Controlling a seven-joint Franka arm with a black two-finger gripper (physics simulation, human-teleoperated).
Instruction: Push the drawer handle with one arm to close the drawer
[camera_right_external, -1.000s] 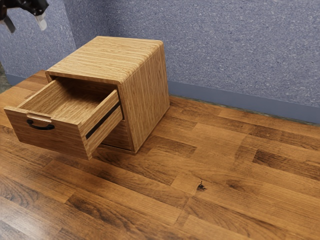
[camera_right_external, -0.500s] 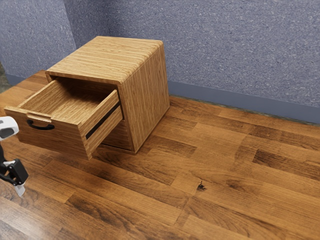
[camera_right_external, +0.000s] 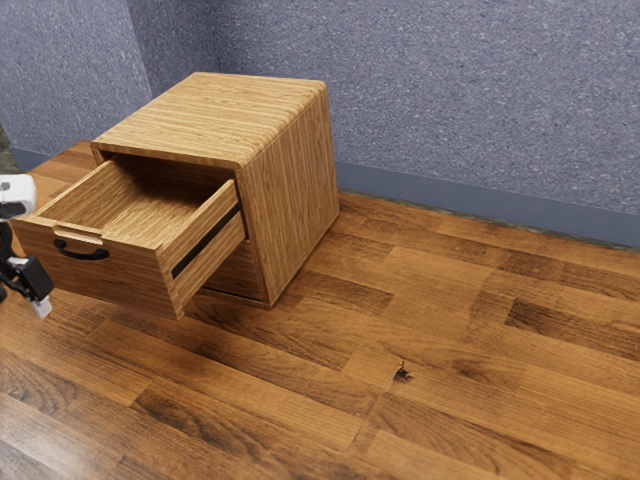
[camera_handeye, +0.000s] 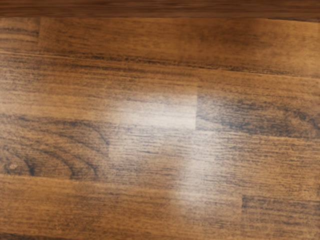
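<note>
Your drawer (camera_right_external: 110, 283) juts open from the wooden cabinet (camera_right_external: 288, 200), black handle (camera_right_external: 82, 254) on its front. Your pincer (camera_right_external: 35, 284) is near that front; you cannot tell whether it's released or clenched.

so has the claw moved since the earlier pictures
Yes. Against the unmoved drawer handle in the exterior view, the claw dropped from above to well below, then came back up partway, ending nearer the handle.
</note>
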